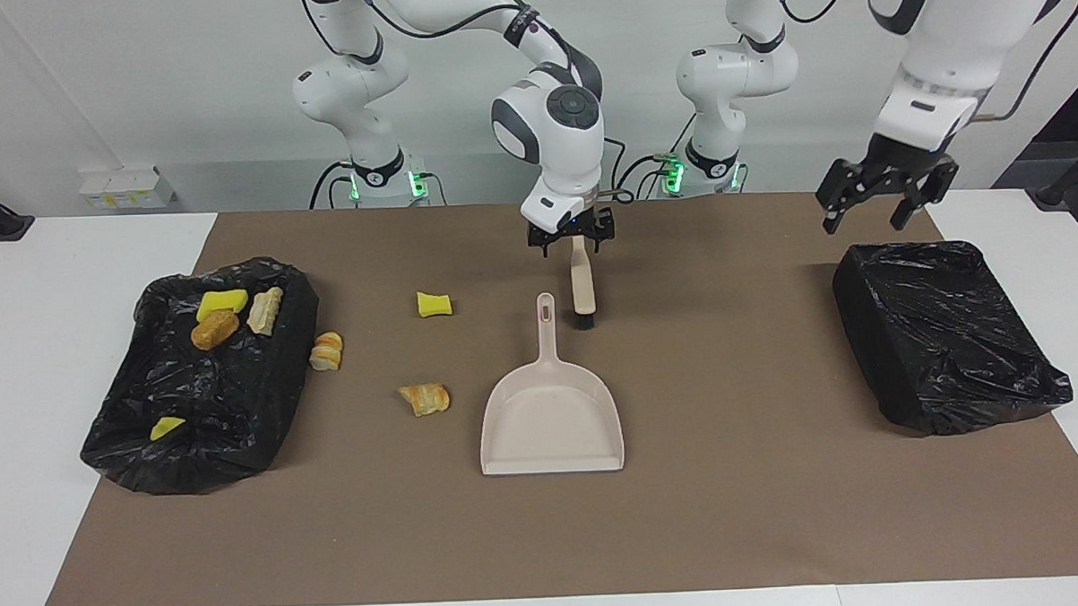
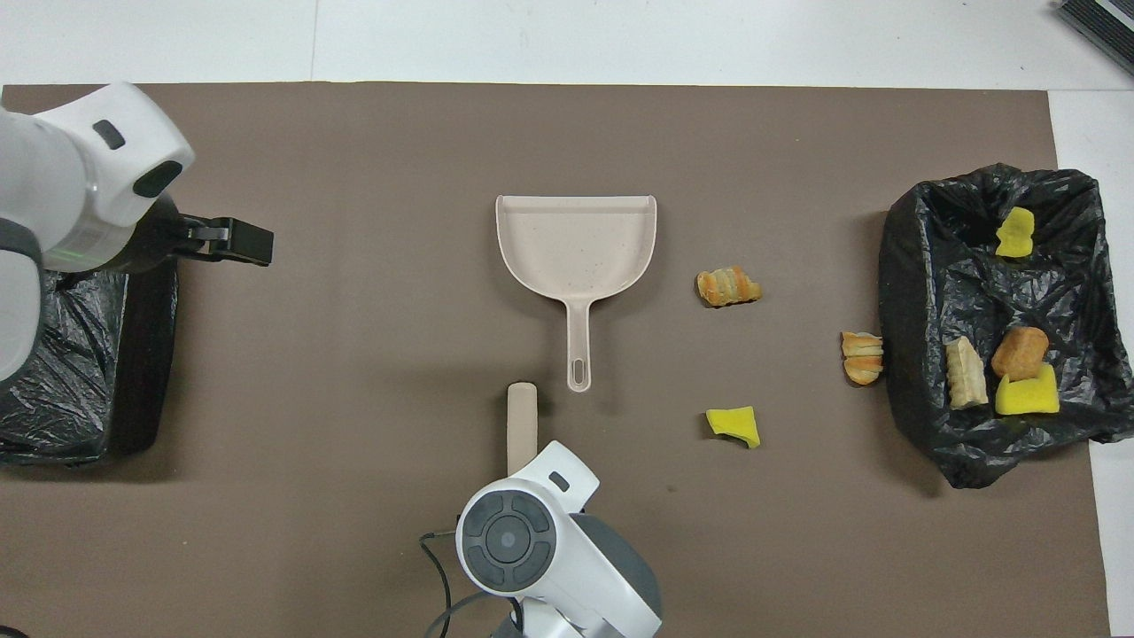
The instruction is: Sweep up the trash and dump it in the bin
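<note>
Brown matting covers the white counter [image 1: 21, 357]. Right jaws [image 1: 573, 239] sit at the beige brush's [image 1: 581, 288] handle end; whether they grip it I cannot tell. Left jaws [image 1: 885, 197] hang apart over the mat beside the closed black bag-wrapped bin [image 1: 944, 334]. Yellow sponge and pastry trash [image 1: 424, 398] lies beyond the beige dustpan [image 1: 550, 419] beside the brush. Likely step: taking the brush; next, a firm hold.

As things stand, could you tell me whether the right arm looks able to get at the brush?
Probably yes. The right tool hangs right over the handle end of the brush, which lies flat on the mat beside the dustpan handle, with nothing on top of it.
</note>
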### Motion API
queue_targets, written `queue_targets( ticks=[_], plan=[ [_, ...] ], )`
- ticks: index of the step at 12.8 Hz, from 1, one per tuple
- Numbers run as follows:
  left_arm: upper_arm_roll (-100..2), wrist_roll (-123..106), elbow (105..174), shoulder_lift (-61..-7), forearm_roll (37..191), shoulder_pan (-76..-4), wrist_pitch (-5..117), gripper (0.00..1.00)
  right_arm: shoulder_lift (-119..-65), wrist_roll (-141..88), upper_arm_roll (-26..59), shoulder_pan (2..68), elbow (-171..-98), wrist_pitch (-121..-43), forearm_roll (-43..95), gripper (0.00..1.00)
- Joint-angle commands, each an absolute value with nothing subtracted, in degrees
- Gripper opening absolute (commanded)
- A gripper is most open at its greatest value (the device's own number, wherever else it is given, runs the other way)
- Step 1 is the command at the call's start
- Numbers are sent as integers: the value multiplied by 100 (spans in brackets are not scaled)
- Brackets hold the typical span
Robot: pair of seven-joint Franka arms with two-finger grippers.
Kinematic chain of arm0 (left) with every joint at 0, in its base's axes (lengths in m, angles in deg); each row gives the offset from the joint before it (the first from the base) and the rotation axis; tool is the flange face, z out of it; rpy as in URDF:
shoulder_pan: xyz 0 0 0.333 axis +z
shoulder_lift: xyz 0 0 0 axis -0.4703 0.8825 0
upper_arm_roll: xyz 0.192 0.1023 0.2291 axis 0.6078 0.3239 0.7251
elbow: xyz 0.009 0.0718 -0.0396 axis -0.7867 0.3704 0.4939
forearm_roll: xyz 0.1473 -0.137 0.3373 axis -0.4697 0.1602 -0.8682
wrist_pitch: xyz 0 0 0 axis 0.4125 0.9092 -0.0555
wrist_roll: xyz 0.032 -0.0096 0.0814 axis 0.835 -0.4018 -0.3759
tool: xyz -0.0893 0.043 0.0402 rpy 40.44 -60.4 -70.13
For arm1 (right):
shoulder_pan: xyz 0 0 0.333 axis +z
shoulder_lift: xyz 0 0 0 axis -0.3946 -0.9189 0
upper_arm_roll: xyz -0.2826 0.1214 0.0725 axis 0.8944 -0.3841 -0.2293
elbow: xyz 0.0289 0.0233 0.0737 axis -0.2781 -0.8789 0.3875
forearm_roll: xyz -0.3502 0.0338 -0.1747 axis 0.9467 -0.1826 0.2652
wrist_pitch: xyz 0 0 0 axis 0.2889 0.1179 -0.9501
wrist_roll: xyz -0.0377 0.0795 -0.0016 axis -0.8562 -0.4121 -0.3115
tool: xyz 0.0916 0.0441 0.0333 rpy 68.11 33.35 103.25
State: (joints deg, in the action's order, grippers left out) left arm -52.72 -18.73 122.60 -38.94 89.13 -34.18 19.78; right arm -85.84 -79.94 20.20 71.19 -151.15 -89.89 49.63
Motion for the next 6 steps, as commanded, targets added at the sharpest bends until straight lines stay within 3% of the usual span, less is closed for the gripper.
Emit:
queue_targets(
  ticks=[1,2,4,5,6],
  plan=[
    [-5207,-1235,11614,-3213,8799,-3990,1996,100,-8475,-7960,2030,7061,-15355,-9092,4744,74],
    [-5198,-1050,11386,-2975,8747,-4253,1987,100,-8457,-7917,2030,7079,-15390,-9066,4508,71],
    [-5215,-829,11366,-2938,8781,-4440,2013,100,-8430,-7916,2021,7088,-15408,-9057,4313,46],
    [-5207,-445,11348,-2781,8738,-4727,2144,100,-8422,-7916,2012,7122,-15417,-9048,4313,20],
    [-5163,202,11296,-2405,8607,-5052,2459,100,-8430,-7951,2021,7149,-15400,-8996,4313,0]
  ],
)
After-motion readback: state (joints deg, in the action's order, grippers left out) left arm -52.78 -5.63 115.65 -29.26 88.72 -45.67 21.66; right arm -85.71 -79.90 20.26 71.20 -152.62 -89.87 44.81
